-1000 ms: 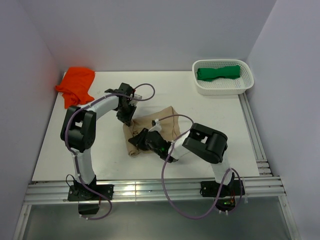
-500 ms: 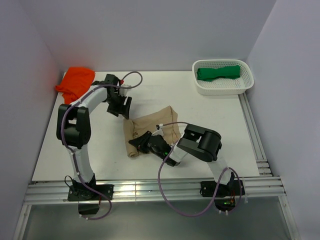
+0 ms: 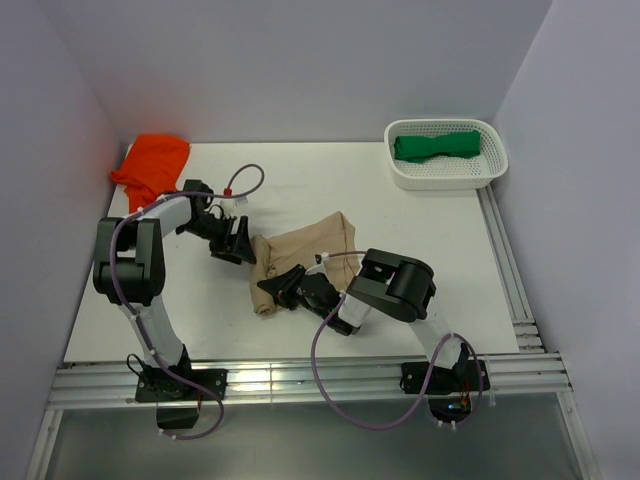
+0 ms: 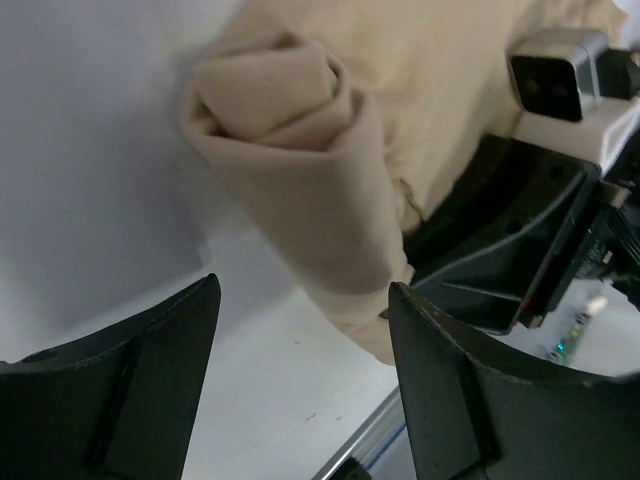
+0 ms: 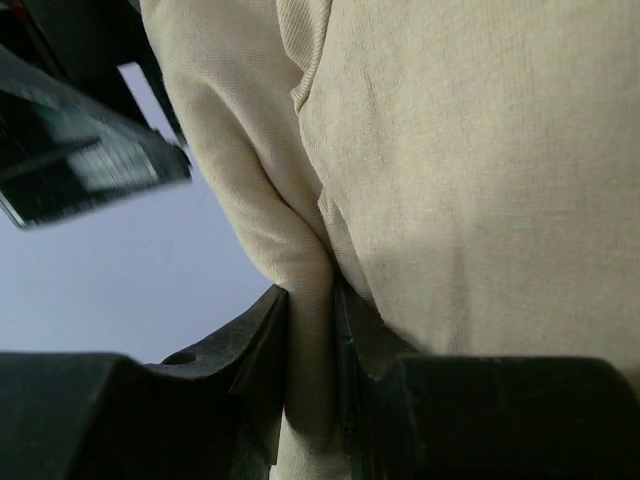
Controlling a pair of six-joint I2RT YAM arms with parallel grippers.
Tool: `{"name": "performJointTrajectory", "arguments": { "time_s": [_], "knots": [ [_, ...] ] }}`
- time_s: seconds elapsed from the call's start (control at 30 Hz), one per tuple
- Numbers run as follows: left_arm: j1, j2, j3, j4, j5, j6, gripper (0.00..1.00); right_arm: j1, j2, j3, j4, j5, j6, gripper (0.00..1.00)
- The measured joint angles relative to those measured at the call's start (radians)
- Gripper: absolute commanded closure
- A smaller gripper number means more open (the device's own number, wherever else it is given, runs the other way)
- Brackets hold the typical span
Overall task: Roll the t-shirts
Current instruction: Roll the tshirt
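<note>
Tan t-shirt (image 3: 318, 243), partly rolled on the worktop (image 3: 400, 225), has a fold clamped in the right claw (image 5: 312, 340); the left claw (image 3: 238, 246) gapes wide beside it.

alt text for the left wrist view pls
A tan t-shirt, rolled up at one end, lies on a white table, seen past the open left gripper. At right, the black right gripper pinches the cloth's edge.

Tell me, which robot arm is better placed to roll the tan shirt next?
Probably right. The right tool is shut on a fold of the tan t-shirt; the left tool sits open beside its rolled end, holding nothing.
</note>
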Motion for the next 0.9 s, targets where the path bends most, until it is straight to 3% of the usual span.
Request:
{"name": "performJointTrajectory", "arguments": {
  "time_s": [0.33, 0.43, 0.57, 0.77, 0.9],
  "knots": [
    [0.0, 0.035, -0.041, 0.111, 0.069, -0.058, 0.35, -0.002, 0.0, 0.0, 0.0, -0.003, 0.005, 0.7],
    [-0.016, 0.051, -0.027, 0.121, 0.025, -0.111, 0.43, -0.003, 0.0, 0.0, -0.001, -0.002, 0.0, 0.66],
    [-0.07, 0.053, 0.008, 0.11, -0.077, -0.176, 0.62, -0.004, -0.019, -0.003, -0.035, 0.003, -0.021, 0.59],
    [-0.156, 0.053, 0.08, 0.064, -0.237, -0.211, 0.66, -0.003, -0.12, -0.006, -0.207, 0.026, -0.082, 0.48],
    [-0.194, 0.053, 0.109, 0.04, -0.316, -0.212, 0.66, 0.003, -0.226, 0.014, -0.423, 0.068, -0.138, 0.44]
  ]
}}
